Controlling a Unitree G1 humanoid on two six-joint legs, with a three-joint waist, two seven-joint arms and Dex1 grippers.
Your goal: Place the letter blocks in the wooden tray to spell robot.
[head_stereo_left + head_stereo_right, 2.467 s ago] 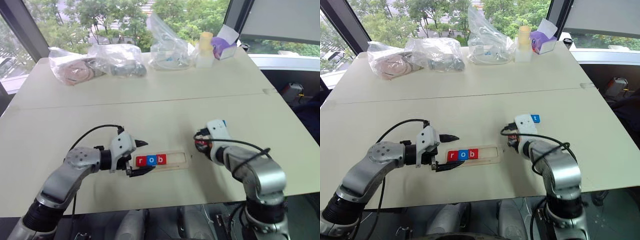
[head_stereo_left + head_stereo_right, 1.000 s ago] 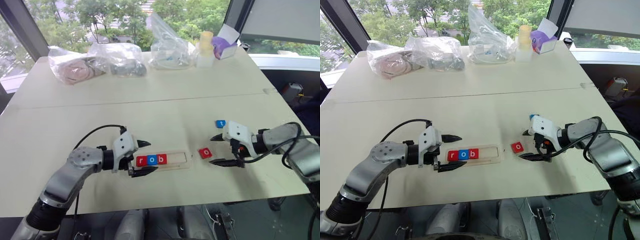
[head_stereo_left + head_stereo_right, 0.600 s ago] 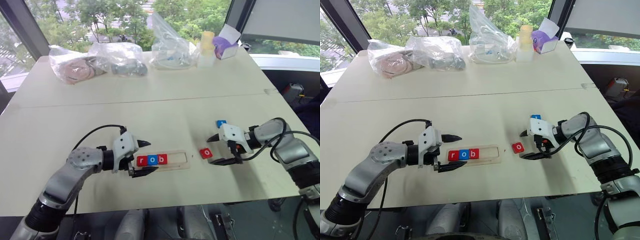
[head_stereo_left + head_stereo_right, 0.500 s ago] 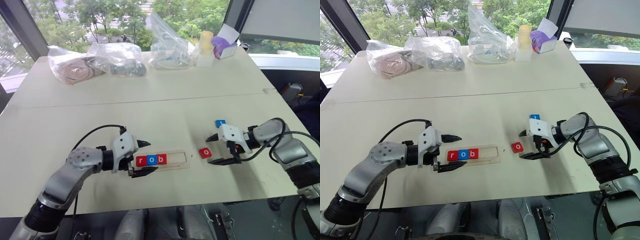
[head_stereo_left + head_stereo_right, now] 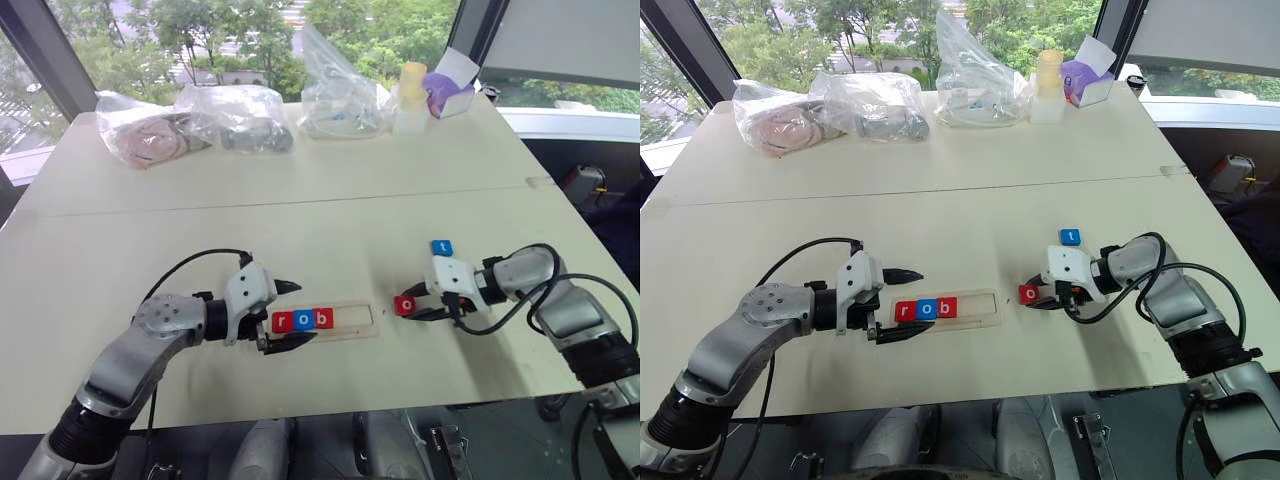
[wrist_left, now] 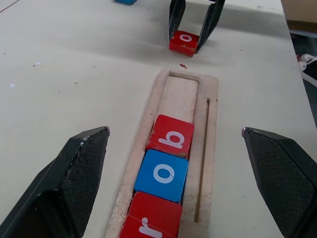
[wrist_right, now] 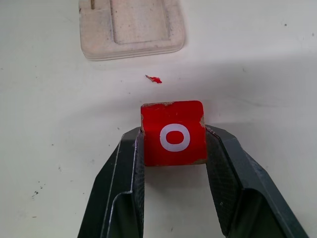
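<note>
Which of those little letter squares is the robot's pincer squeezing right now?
The red square tile with a white o, lying on the table just past the pale wooden tray. The right gripper's black fingers press both its sides; the other tiles lie untouched.

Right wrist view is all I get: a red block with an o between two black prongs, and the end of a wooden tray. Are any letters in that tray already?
Observer: Yes. The wooden tray holds a red r, a blue o and a red b, side by side from its left end.
Operator: Is there a t anywhere?
Observer: A blue t block lies on the table, just beyond the right gripper that clasps your red o block.
Operator: And the other arm?
Observer: The left gripper is open, one finger on each side of the tray's left end.
</note>
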